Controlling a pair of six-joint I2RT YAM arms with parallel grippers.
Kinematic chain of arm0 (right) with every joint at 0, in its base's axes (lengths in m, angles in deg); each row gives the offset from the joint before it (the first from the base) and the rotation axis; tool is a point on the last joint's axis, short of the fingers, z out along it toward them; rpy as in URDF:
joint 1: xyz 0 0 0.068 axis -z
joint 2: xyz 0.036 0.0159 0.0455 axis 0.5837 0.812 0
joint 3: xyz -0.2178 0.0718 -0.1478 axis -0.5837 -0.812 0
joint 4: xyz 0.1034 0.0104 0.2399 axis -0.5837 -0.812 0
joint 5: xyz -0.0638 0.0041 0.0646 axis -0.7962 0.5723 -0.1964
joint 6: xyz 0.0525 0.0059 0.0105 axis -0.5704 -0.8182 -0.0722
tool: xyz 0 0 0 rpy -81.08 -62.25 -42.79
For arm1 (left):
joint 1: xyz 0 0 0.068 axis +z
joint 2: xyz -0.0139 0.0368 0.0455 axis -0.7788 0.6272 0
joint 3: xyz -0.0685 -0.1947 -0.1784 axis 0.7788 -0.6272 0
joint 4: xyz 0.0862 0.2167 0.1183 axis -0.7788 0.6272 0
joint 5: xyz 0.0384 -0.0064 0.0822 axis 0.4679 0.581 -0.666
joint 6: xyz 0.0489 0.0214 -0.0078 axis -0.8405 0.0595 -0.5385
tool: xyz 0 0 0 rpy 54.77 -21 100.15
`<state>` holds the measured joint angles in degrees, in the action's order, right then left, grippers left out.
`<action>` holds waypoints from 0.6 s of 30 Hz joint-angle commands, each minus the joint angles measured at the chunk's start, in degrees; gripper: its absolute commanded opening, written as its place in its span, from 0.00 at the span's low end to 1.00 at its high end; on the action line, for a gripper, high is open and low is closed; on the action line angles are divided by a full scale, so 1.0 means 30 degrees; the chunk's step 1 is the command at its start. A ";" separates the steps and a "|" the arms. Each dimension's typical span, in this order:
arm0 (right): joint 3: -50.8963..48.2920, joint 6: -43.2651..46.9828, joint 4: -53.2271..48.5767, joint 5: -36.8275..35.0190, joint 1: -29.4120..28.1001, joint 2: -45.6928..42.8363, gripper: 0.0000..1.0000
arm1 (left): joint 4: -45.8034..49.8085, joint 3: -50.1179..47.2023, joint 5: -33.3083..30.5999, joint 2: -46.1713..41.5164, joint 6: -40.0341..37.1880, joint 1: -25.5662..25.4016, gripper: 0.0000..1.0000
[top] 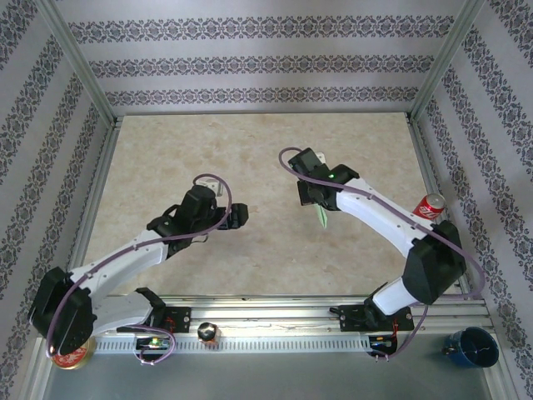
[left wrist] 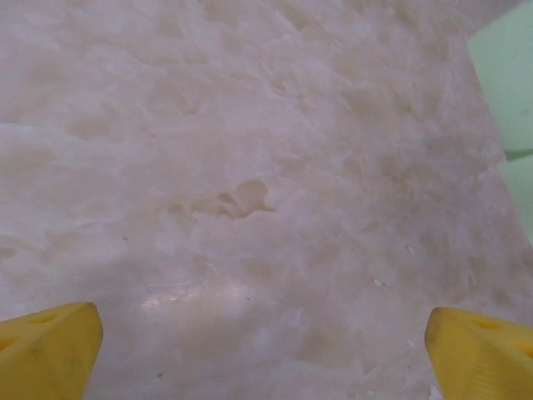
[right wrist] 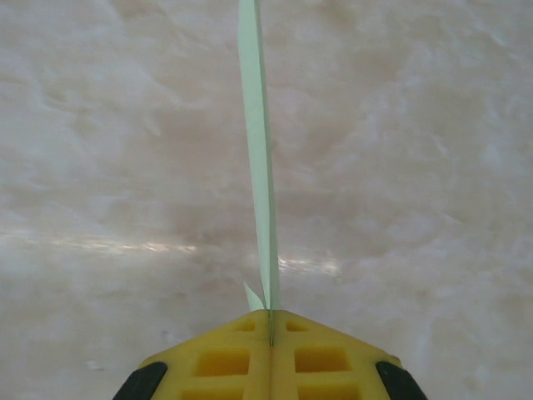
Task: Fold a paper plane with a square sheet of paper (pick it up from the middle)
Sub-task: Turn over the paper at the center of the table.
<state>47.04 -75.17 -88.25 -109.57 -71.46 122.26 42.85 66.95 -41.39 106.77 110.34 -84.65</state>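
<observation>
My right gripper [top: 317, 202] is shut on the paper plane [top: 321, 217], pale-green paper folded slim, which hangs from it above the middle of the table. In the right wrist view the yellow fingers meet at the right gripper [right wrist: 271, 321], and the paper plane [right wrist: 258, 150] runs straight ahead from them, seen edge-on with a small flap at its base. My left gripper [top: 236, 215] is to the left of it and apart from it. Its yellow fingertips [left wrist: 50, 350] stand wide apart, so the left gripper [left wrist: 265, 350] is open over bare table. The pale-green paper plane [left wrist: 508, 92] shows at the right edge of that view.
A red soda can [top: 430, 206] stands by the right rail. A blue cup [top: 472, 346] sits at the near right and a tin [top: 71, 357] at the near left, both outside the marble table [top: 166, 167]. Aluminium rails and patterned walls enclose the table.
</observation>
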 commanded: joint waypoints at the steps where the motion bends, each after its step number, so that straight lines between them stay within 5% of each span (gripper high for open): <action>1: 0.0875 -0.0194 -0.2029 -0.2115 -0.0637 0.1435 0.00 | 0.0675 -0.0467 -0.1036 -0.1165 -0.0399 0.0423 1.00; 11: 0.4785 -0.2100 -0.3934 -0.3945 -0.3685 0.7538 0.00 | 0.0739 -0.1942 -0.2351 -0.4465 0.0435 0.0702 1.00; 18: 0.5847 -0.2437 -0.1749 0.1661 -0.4611 0.9004 0.12 | 0.1116 -0.1760 -0.2192 -0.4932 0.0237 0.0737 1.00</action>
<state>63.43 -80.90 -95.95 -112.85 -84.94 149.51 44.14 61.40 -47.29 92.37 110.85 -83.25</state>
